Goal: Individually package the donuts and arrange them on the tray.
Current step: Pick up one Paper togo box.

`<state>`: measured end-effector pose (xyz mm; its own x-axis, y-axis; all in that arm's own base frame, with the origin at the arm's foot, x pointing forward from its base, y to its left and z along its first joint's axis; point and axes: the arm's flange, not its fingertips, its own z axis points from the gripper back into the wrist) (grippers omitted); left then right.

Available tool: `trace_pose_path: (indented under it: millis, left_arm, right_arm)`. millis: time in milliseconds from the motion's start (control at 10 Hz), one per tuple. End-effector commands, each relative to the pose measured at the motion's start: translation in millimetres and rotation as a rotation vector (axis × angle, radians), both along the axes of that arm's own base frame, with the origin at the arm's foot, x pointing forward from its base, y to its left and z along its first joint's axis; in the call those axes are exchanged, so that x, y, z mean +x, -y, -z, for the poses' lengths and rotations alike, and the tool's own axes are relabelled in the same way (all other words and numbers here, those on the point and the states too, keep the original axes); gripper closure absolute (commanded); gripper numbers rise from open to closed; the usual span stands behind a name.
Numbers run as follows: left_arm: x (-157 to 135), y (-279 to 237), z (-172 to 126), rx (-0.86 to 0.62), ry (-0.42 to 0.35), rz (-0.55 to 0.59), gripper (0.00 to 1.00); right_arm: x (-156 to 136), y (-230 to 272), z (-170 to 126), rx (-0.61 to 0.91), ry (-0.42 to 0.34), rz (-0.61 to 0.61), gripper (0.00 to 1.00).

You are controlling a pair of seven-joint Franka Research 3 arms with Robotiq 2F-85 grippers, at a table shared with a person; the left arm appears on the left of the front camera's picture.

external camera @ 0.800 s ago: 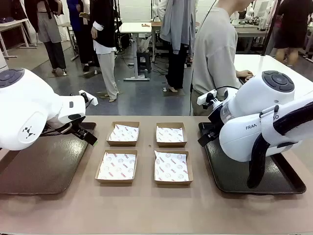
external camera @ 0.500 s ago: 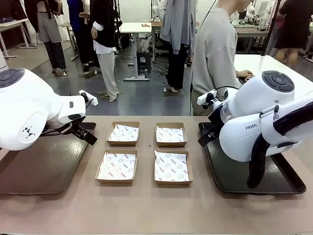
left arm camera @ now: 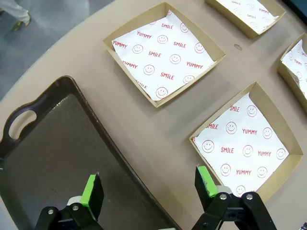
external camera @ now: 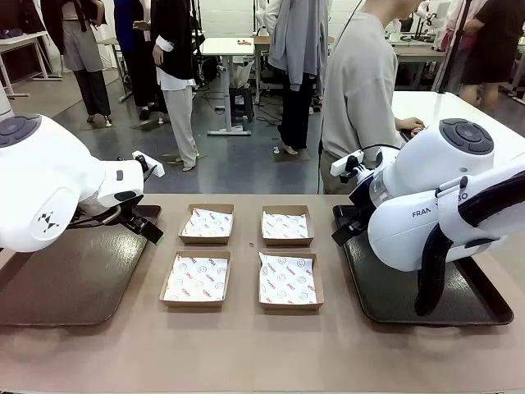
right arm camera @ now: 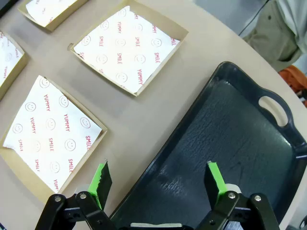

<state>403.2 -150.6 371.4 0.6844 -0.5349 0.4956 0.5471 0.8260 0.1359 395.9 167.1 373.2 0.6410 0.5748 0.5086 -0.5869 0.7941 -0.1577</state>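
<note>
1. Brown card boxes, four of them, in two rows in the middle of the tan worktop (external camera: 246, 353): far left box (external camera: 207, 223), far right box (external camera: 285, 225), near left box (external camera: 196, 278), near right box (external camera: 288, 280).
2. White paper (left arm camera: 168, 52) inside every box, with red smiley faces and the words YUMMY and SMILE.
3. Left tray (external camera: 74, 283): dark brown, flat on the worktop, just beside the two left boxes. Handle hole at its far end.
4. Right tray (external camera: 385, 295): black, flat on the worktop, just beside the two right boxes. Partly hidden under the big white right arm.
5. Left tool (left arm camera: 147, 186): wide open, holding nothing, up in the air above the inner rim of the left tray. One green pad (left arm camera: 91, 191) over the tray, the other right at the edge of the near left box.
6. Right tool (right arm camera: 158, 176): wide open too, holding nothing, up in the air above the inner rim of the right tray. One green pad over the tray, the other over the bare worktop between the tray and the near right box.
7. Person (external camera: 361, 82) in a grey top, standing at the far side, behind the right tray.
</note>
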Motion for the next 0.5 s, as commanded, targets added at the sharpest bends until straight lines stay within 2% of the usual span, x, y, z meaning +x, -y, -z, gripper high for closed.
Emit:
trace_pose_path:
  millis: [0,400]
  left_arm:
    - [0.0,-0.1,-0.1,0.000,0.000,0.000,0.00]
    - [0.0,0.0,0.0,0.000,0.000,0.000,0.00]
  right_arm:
    - [0.0,-0.1,0.0,0.000,0.000,0.000,0.00]
    - [0.0,0.0,0.0,0.000,0.000,0.000,0.00]
